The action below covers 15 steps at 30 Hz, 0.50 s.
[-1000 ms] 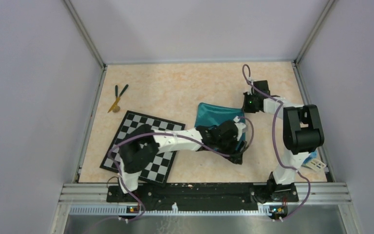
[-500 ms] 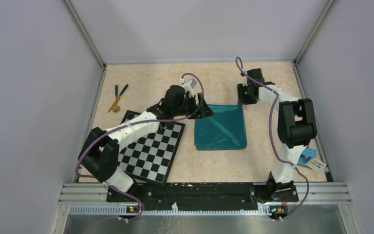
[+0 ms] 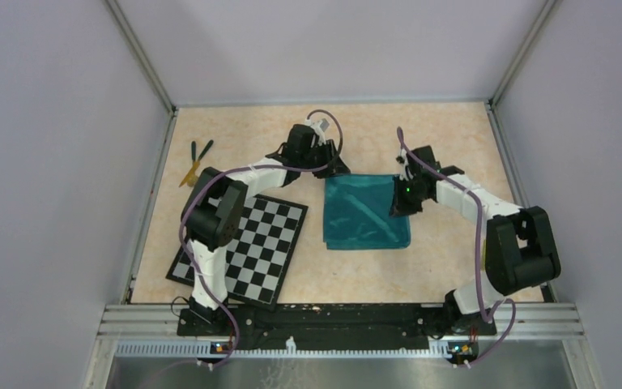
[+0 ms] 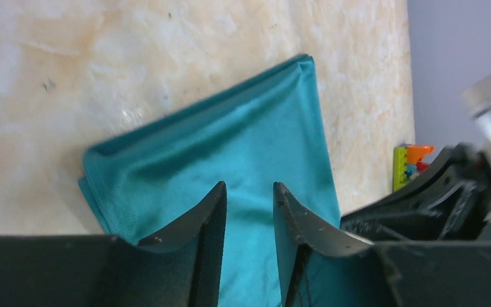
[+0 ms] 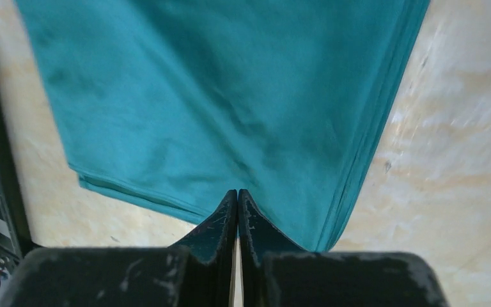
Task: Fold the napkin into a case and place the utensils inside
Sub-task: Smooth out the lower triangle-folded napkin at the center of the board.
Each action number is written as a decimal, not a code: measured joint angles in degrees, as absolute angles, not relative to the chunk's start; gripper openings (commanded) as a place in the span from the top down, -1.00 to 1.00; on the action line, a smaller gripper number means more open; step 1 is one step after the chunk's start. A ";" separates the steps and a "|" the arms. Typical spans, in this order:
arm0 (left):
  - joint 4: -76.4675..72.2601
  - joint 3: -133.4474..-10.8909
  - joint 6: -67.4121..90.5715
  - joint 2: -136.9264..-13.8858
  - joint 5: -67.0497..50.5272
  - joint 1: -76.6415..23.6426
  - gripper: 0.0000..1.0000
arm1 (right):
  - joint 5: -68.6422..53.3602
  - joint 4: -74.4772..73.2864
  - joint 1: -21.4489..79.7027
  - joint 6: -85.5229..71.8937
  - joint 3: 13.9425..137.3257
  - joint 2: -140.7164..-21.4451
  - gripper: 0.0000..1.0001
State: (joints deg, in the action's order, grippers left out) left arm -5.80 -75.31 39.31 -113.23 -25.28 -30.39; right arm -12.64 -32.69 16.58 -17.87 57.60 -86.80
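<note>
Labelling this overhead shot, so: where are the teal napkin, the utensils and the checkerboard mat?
napkin [image 3: 364, 215], top view, middle of the folded cloth.
utensils [image 3: 196, 163], top view, where the three sticks meet.
checkerboard mat [image 3: 271, 241], top view, bare squares near its right edge.

Checkerboard mat [image 3: 253, 243] — flat on tabletop [image 3: 235, 138]; toy blocks [image 4: 408, 165].
</note>
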 measured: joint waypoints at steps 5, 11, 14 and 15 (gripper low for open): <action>-4.56 -80.60 37.50 -119.22 -26.13 -29.74 0.32 | -13.52 -33.21 16.75 -19.16 50.22 -87.64 1.00; -2.39 -81.21 35.75 -122.30 -24.27 -29.65 0.38 | -9.61 -33.69 16.71 -21.74 46.63 -87.61 1.00; -1.37 -81.32 35.20 -123.70 -22.59 -29.52 0.39 | -7.27 -34.04 16.75 -24.77 46.59 -87.46 1.00; -1.26 -81.49 35.09 -123.76 -22.63 -29.39 0.39 | -5.91 -34.22 16.84 -25.96 46.61 -87.31 1.00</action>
